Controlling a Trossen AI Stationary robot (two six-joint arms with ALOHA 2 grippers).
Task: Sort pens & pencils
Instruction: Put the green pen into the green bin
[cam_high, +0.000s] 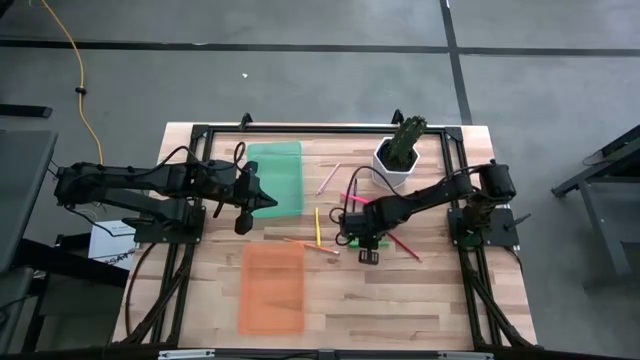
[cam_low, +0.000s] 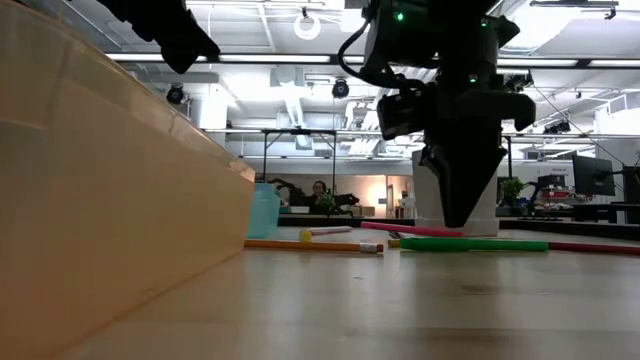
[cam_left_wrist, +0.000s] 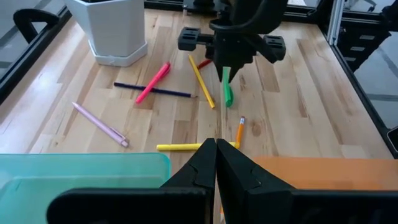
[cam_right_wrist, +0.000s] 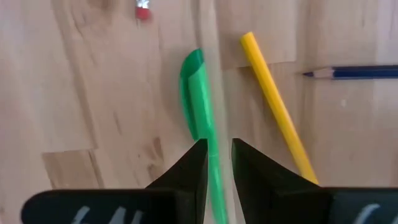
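Observation:
My right gripper (cam_high: 366, 243) points down at the table's middle, part open just above the green pen (cam_right_wrist: 198, 93), which also shows in the low view (cam_low: 480, 243). My left gripper (cam_left_wrist: 216, 158) is shut and empty, above the right edge of the teal tray (cam_high: 275, 178). Lying flat on the table are the magenta pen (cam_left_wrist: 153, 81), the yellow pen (cam_left_wrist: 183, 147), the pale pink pen (cam_left_wrist: 99, 123), the yellow-orange pencil (cam_left_wrist: 202, 82), the orange pencil (cam_left_wrist: 239, 130), the dark pencil (cam_left_wrist: 155, 91) and a red pencil (cam_high: 405, 245). My right gripper has the green pen's barrel (cam_right_wrist: 208, 134) beneath its two fingers, near the middle of its length. The fingers come from above, pointing down, and are just above the pen. The pen lies level along the table top (cam_low: 520, 244).
An orange tray (cam_high: 272, 290) lies at the near left, its wall filling the low view's left (cam_low: 120, 200). A white pot with a cactus (cam_high: 400, 155) stands at the far right. The yellow-orange pencil (cam_right_wrist: 273, 106) lies close beside the green pen.

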